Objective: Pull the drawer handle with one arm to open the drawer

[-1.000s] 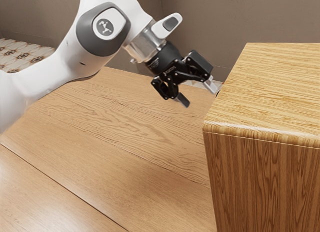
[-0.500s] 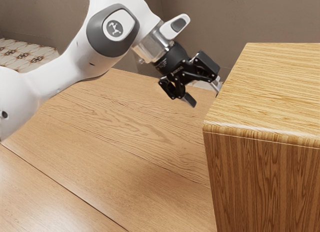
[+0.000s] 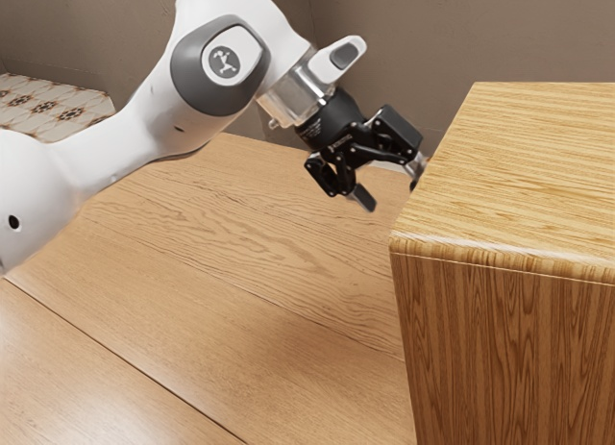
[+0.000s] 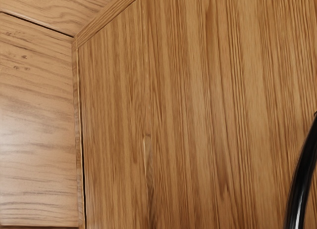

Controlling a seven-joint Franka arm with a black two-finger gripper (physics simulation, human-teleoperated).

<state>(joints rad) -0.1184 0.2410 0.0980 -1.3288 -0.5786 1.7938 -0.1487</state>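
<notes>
item 1, franka arm (image 3: 144,128): white, enters from the exterior view's left and runs up to the upper middle of the frame.

item 2, tiled floor (image 3: 43,104): a patterned patch at the far upper left, behind the arm. not involved.

item 3, wooden tabletop (image 3: 221,272): fills the lower left and centre. nothing lies on it along my path.

item 4, gripper (image 3: 388,184): black, just above centre, pointed at the cabinet's front. the fingers stand wide apart with nothing between them. the farther finger sits just beside the cabinet's upper edge; i cannot tell whether it touches.

item 5, wooden cabinet (image 3: 519,272): takes up the right of the frame, top and near side showing. its front faces away from this camera.

item 6, cabinet front (image 4: 198,105), wrist view: vertical grain close ahead of my hand, with the tabletop beyond its edge.

item 7, drawer handle (image 4: 301,189), wrist view: a dark curved bar against the front, off to one side of my hand's line and not between the fingers. i take it for the handle.

status: i judge this the approach step; no grasp, no sign of the drawer drawn out.

next: shift sideways until the bar sits between the fingers, close on it, then pull straight back from the front.
</notes>
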